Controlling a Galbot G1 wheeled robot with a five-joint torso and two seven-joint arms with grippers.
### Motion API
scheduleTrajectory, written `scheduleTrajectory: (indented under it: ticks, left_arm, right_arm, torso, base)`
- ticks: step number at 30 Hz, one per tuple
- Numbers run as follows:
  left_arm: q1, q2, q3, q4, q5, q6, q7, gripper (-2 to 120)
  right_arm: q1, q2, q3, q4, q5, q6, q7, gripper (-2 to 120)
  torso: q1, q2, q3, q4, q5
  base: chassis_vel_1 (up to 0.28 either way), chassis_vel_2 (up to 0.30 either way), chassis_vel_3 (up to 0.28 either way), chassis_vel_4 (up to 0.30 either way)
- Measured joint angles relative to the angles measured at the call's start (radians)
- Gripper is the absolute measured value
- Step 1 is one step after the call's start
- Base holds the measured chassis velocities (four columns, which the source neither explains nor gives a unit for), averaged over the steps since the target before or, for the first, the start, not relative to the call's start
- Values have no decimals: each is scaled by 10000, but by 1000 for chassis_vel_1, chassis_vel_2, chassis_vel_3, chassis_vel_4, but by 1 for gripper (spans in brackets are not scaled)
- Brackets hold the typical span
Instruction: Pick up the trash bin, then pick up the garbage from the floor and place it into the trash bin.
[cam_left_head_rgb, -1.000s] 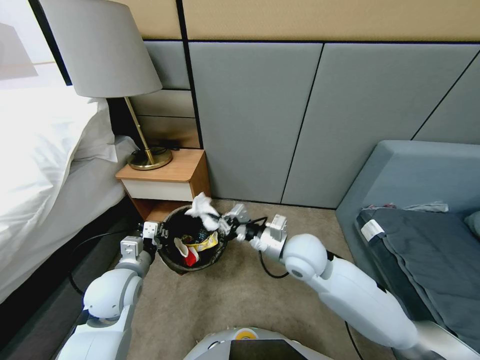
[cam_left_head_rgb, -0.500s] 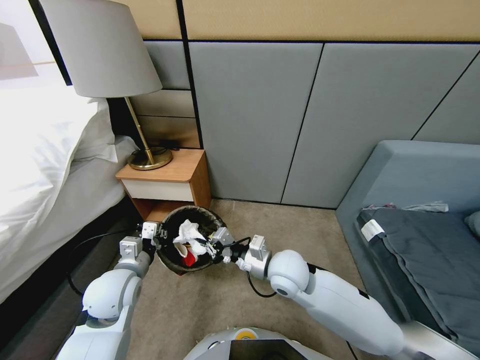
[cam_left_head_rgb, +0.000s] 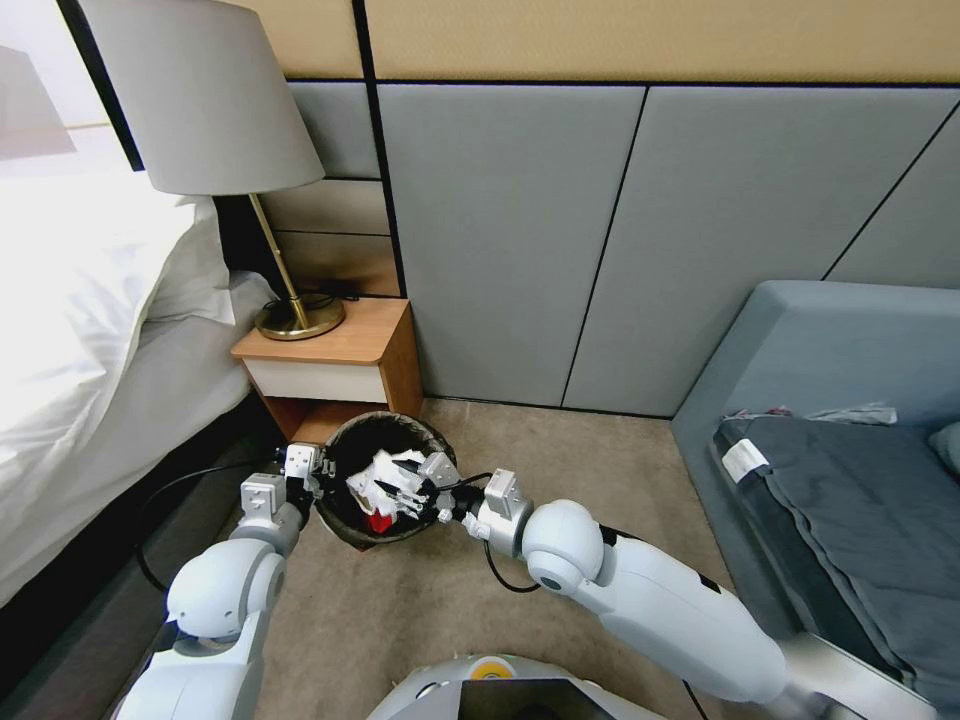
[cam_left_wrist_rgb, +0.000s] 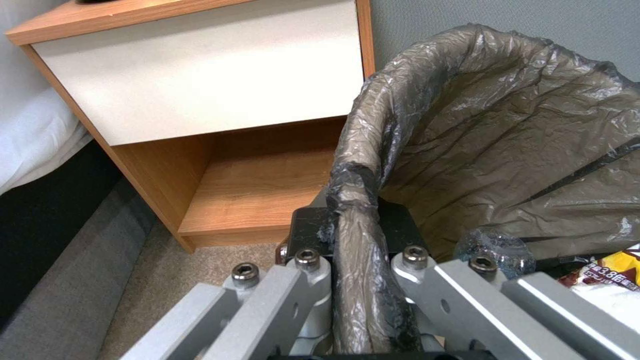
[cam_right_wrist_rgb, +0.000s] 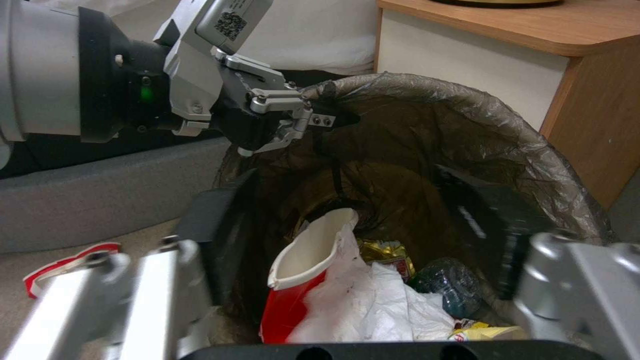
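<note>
The trash bin (cam_left_head_rgb: 385, 440), with its black-brown liner (cam_left_wrist_rgb: 507, 150), sits low in front of the nightstand. My left gripper (cam_left_head_rgb: 305, 470) is shut on its near-left rim; its fingers (cam_left_wrist_rgb: 320, 240) straddle the liner's edge. My right gripper (cam_right_wrist_rgb: 353, 215) hangs open over the bin's mouth (cam_left_head_rgb: 410, 492), with nothing between its fingers. Beneath it the garbage lies inside the bin: a white tissue (cam_right_wrist_rgb: 373, 300), a red-and-white packet (cam_right_wrist_rgb: 300, 270) and a yellow wrapper (cam_right_wrist_rgb: 383, 250). A red-and-white scrap (cam_right_wrist_rgb: 63, 265) lies on the carpet beside the bin.
A wooden nightstand (cam_left_head_rgb: 335, 365) carrying a brass lamp (cam_left_head_rgb: 290, 310) stands just behind the bin. The bed (cam_left_head_rgb: 90, 350) is on the left and a grey-blue sofa (cam_left_head_rgb: 840, 440) on the right. Open carpet (cam_left_head_rgb: 560, 450) lies between them.
My right gripper came down from above the bin's far rim to its mouth and opened. The white tissue it held now lies inside. The left gripper and bin have stayed put.
</note>
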Motion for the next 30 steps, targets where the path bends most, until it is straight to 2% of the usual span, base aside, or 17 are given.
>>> scheduleTrajectory:
  ticks: [1, 2, 6, 19, 27, 30]
  left_arm:
    - [-2, -1, 1, 1, 0, 0, 4, 4]
    - [-2, -1, 1, 1, 0, 0, 4, 4]
    - [-10, 6, 0, 12, 1, 0, 13, 4]
    - [-26, -22, 9, 42, 22, -5, 24, 4]
    - [-24, -63, 8, 89, 38, -6, 24, 4]
    - [17, -79, -41, 82, 42, -9, 24, 4]
  right_arm:
    - [41, 37, -3, -37, -1, 3, 7, 82]
    - [41, 37, -3, -37, -1, 3, 7, 82]
    - [116, 134, -9, -99, 2, 13, 44, 98]
    - [221, 258, 355, 47, 157, 85, 137, 100]
    - [269, -8, 1377, 432, 877, 901, 150, 100]
    - [-128, -356, 2341, 710, 999, 1566, 338, 100]
  torso:
    - [0, 0, 0, -1, 0]
    - [0, 0, 0, -1, 0]
    - [0, 0, 0, 0, 0]
    - [0, -1, 0, 0, 1]
    - [0, -1, 0, 1, 1]
    - [0, 0, 0, -1, 2]
  base:
    - [0, 0, 0, 0]
    - [0, 0, 0, 0]
    - [0, 0, 0, 0]
    - [0, 0, 0, 0]
    - [0, 0, 0, 0]
    - [0, 0, 0, 0]
